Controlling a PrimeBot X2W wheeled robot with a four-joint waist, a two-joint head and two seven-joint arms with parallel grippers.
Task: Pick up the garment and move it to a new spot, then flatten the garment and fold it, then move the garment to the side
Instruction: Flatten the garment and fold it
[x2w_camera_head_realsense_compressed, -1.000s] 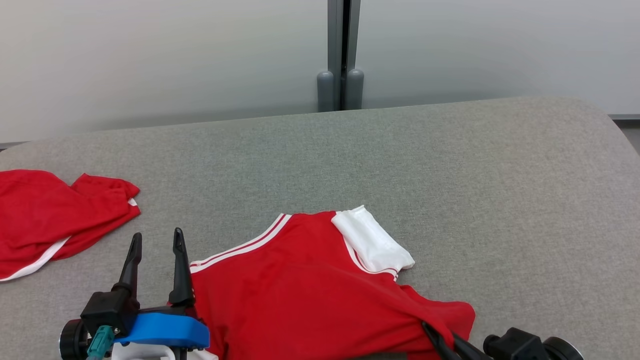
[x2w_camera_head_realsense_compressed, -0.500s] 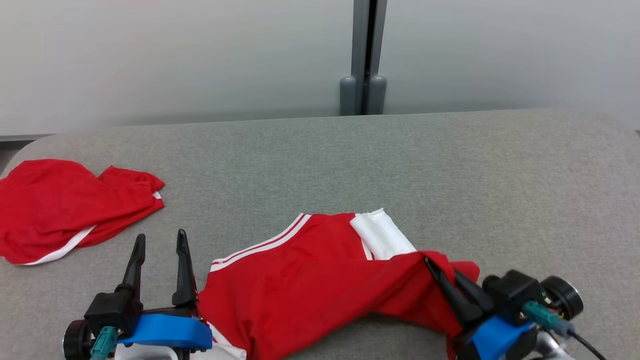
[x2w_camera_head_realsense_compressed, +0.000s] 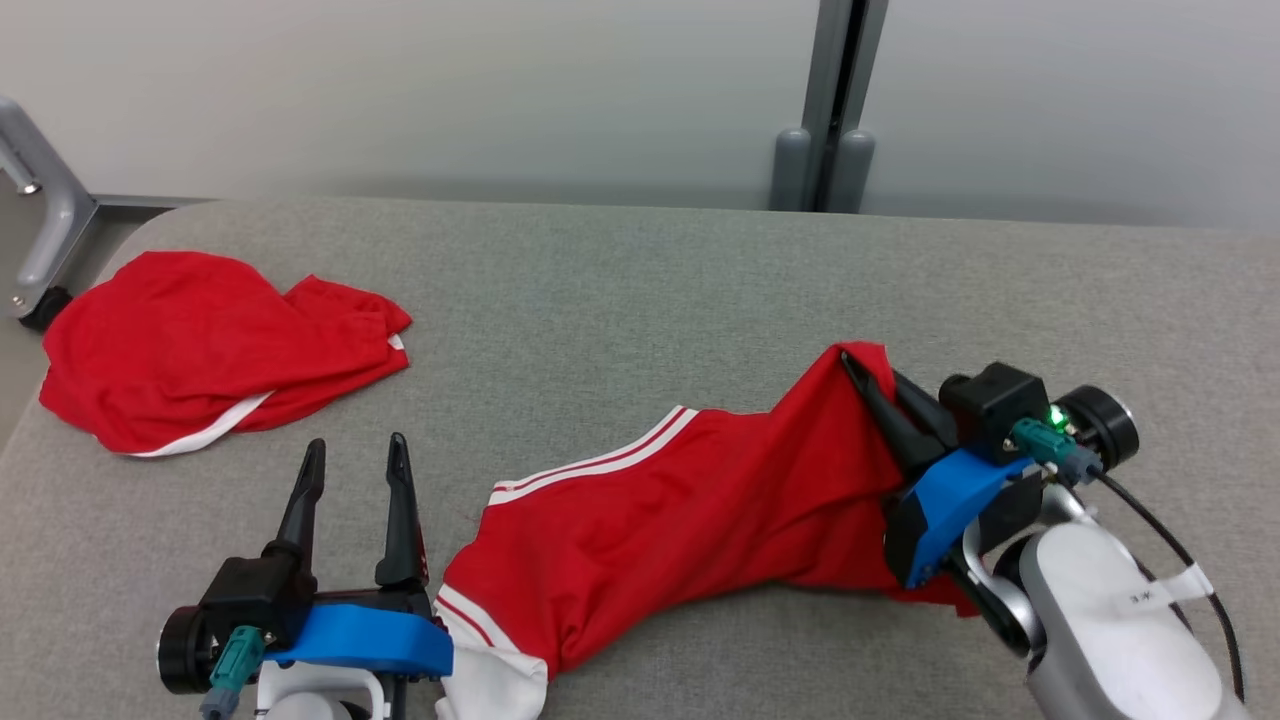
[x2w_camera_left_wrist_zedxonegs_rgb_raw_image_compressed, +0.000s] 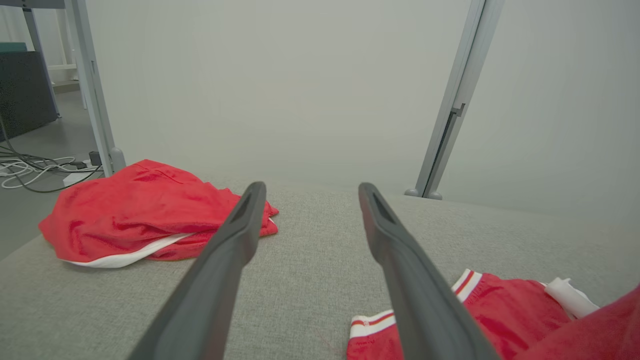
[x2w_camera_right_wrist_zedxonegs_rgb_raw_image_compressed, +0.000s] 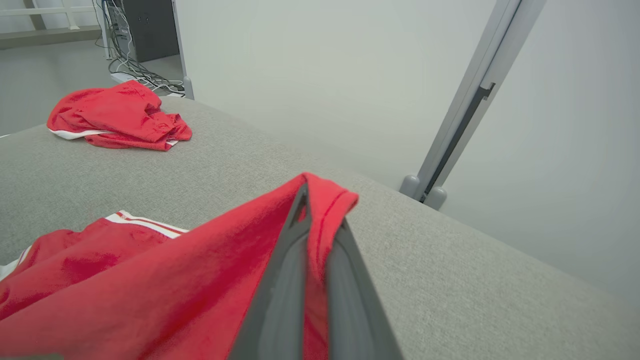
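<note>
Two red garments are lying on the grey table (x2w_camera_head_realsense_compressed: 640, 260).

Head view: the garment (x2w_camera_head_realsense_compressed: 680, 500) being worked is sitting near-centre. The right gripper (x2w_camera_head_realsense_compressed: 868, 368) is pinching shut on its right edge and holding that edge up off the table. A sec ago this gripper was low at the near right, w/ the cloth lying flatter and a white sleeve (x2w_camera_left_wrist_zedxonegs_rgb_raw_image_compressed: 570, 297) showing. Now it has gone up and farther away, and the raised red flap is hiding that sleeve here. The camera has swung too, so part of the shift is only apparent. The left gripper (x2w_camera_head_realsense_compressed: 356, 442) is sitting just left of the garment's near-left corner, fingers spread wide, holding nothing. The other red garment (x2w_camera_head_realsense_compressed: 200, 350) is bunched far left, well apart.

Left wrist view: the spread fingers are pointing over bare table. A striped hem (x2w_camera_left_wrist_zedxonegs_rgb_raw_image_compressed: 372, 320) and the white sleeve are showing to the right.

Right wrist view: red cloth is draping over both closed fingers. Prob. a hem or shoulder, but I can't tell which.

Judgement: the pick-up is under way, but most of the cloth is still lying on the table, so moving, flattening and folding are all remaining.
</note>
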